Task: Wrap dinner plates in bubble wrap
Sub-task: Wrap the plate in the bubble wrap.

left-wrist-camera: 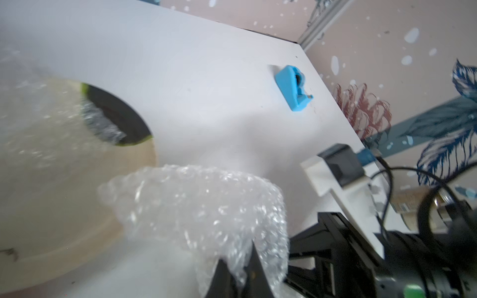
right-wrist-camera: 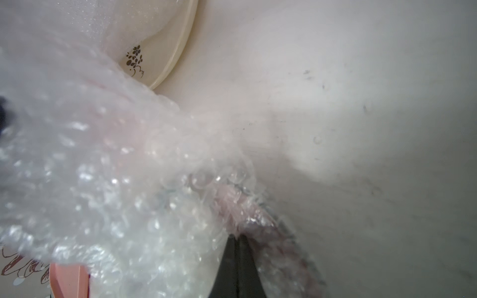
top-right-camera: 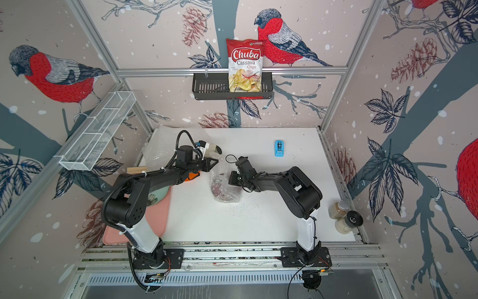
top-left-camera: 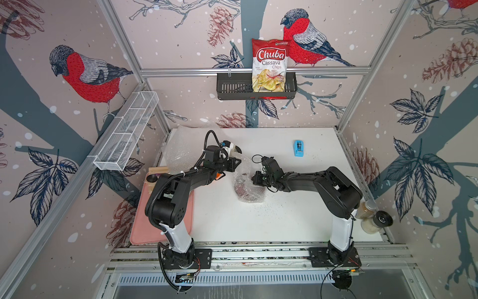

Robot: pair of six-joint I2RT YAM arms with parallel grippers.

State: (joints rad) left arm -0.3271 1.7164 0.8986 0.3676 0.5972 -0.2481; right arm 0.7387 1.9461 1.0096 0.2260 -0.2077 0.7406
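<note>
White tabletop (top-left-camera: 258, 227), bird-papered walls (top-left-camera: 181, 38). Dark red plate (top-left-camera: 248, 192) lies at frame centre under bubble wrap (top-left-camera: 241, 170). Left gripper (left-wrist-camera: 240, 278) and right gripper (right-wrist-camera: 238, 247) each pinch the sheet's edge. Judged: wrap light, limp, slippery; plate stiff, breakable. Take hold at wrap margins only.
</note>
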